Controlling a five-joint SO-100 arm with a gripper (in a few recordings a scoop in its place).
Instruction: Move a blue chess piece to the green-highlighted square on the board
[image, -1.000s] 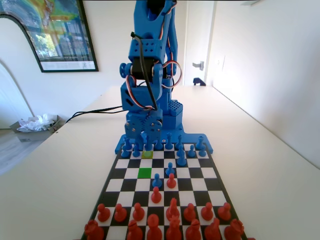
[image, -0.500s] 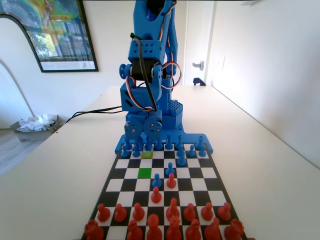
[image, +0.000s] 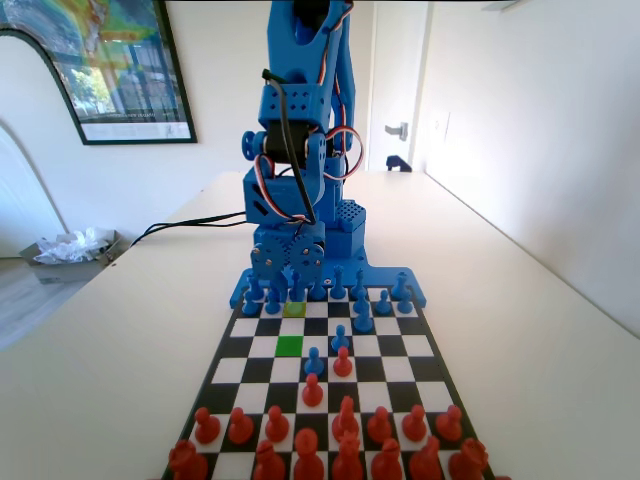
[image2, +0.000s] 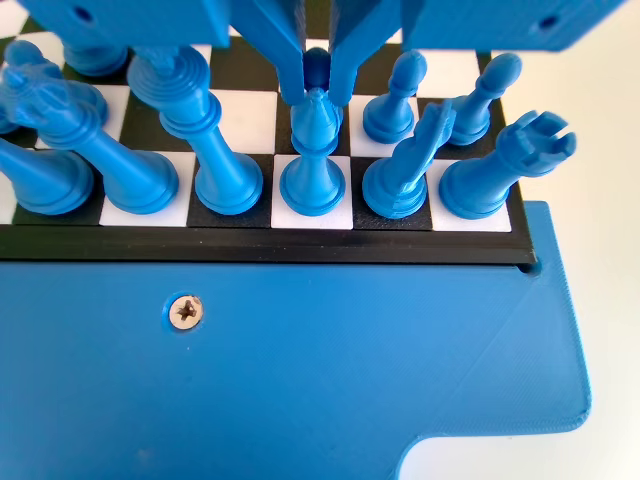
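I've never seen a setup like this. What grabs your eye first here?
The tall blue arm at the far end of the board in the fixed view, its end effector down among the blue back-row pieces. One bright green-highlighted square glows left of centre, bare. In the wrist view, the jaws pinch a small blue pawn behind a blue bishop.

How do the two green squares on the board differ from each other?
The green-highlighted square is bright, saturated green; the yellow-olive square is duller. The bright one lies nearer the red pieces and stands bare; the dull one sits by the blue back rows, under the low gripper. Both match the board's other squares in size.
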